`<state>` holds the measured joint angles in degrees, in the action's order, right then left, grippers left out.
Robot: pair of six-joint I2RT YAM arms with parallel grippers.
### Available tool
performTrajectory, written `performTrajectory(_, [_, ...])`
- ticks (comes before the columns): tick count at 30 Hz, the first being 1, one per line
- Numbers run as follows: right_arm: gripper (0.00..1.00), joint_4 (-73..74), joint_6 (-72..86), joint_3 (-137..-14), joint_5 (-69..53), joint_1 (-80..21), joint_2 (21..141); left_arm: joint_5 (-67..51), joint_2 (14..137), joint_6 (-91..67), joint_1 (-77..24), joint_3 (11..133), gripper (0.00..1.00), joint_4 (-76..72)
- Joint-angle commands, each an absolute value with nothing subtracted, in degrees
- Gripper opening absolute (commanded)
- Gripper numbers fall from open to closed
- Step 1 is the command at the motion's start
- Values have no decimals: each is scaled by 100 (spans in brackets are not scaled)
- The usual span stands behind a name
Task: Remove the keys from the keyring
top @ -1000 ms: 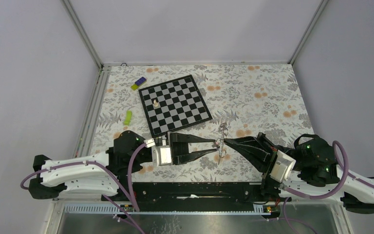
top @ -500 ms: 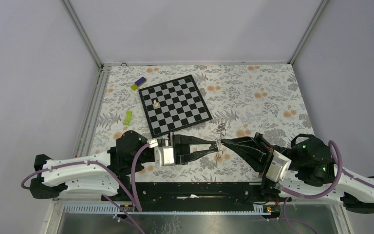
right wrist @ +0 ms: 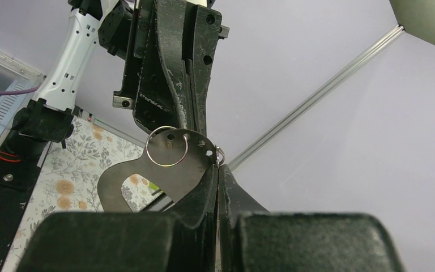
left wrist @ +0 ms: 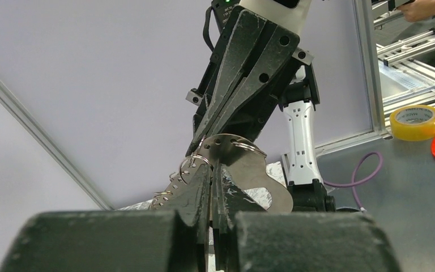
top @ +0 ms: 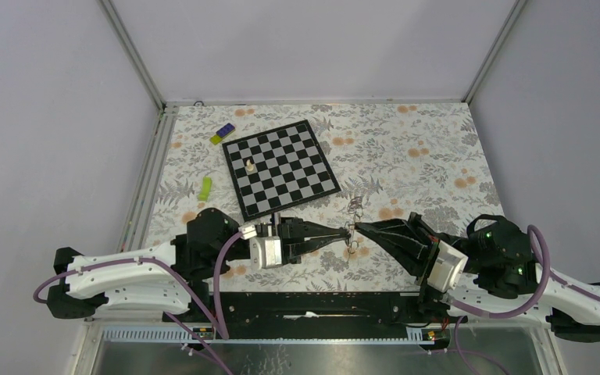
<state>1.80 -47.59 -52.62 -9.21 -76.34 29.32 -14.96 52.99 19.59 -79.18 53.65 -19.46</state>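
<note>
Looking down from above, I am seeing the left hand and the right hand meeting tip to tip over the flowered desk, just in front of the chessboard. The keys are showing as a small silvery bunch right where the tips are meeting. A white chess piece is standing on the board, well apart from both hands.

Through the left wrist camera, I am watching the left fingers pressing together with no gap, pinching the edge of a flat metal piece that has a row of holes and a cutout. The keyring, a thin wire loop, is passing through it just beside the fingertips, and more rings are dangling at the lower left. The right hand is reaching down from above onto the same piece.

Through the right wrist camera, the right fingers are likewise squeezing shut on that flat piece. The wire loop is sitting through a hole near its top edge, with the left hand coming in from above.
</note>
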Motion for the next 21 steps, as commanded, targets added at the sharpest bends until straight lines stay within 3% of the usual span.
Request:
performTrajectory(1, [0,-252,-4769,-5261,-905,-7611,2944,-1738,5257,2124,-7937,5614,0,-1832])
performTrajectory(21, [0,-171,-2203,-5665,301,-7617,3187,-2146,5039,3198,-7937,5565,0,-1436])
